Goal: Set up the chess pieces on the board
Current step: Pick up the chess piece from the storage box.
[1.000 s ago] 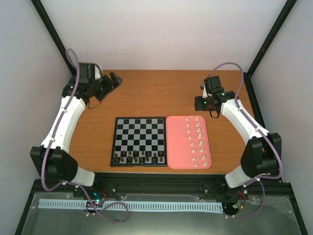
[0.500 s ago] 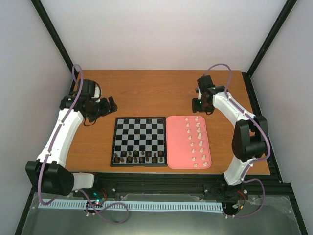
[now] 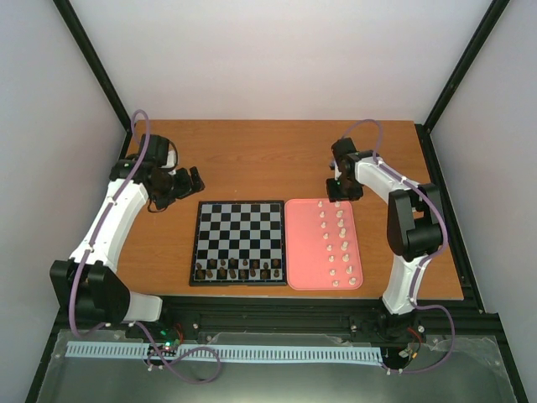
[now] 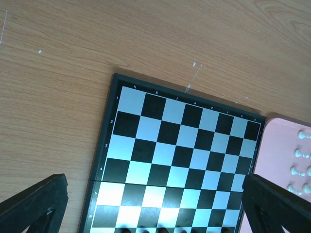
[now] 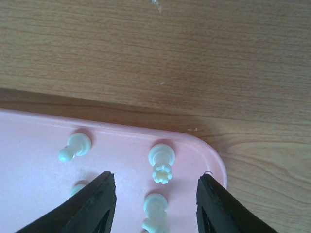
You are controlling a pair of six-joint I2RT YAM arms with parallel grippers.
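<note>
Left tool (image 3: 191, 181) is hovering over the table (image 3: 268, 155) at the board's 10 o'clock. Its fingers (image 4: 34, 206) are spread wide and gripping nothing; its wrist view is looking down on empty checks. The board (image 3: 239, 227) is sitting mid-table, with dark brown pieces (image 3: 239, 269) lining its 6 o'clock edge. A pink tray (image 3: 302, 243) is lying just beside the board at its 3 o'clock. The white chess pieces (image 3: 340, 239) are sitting in the tray in two columns running 12 to 6. Right tool (image 3: 338, 191) is hanging over the tray's 1 o'clock corner. Its fingers are spread, straddling a white rook (image 5: 162, 165) without touching it. A pawn (image 5: 74, 146) is standing upright at the rook's 9 o'clock.
</note>
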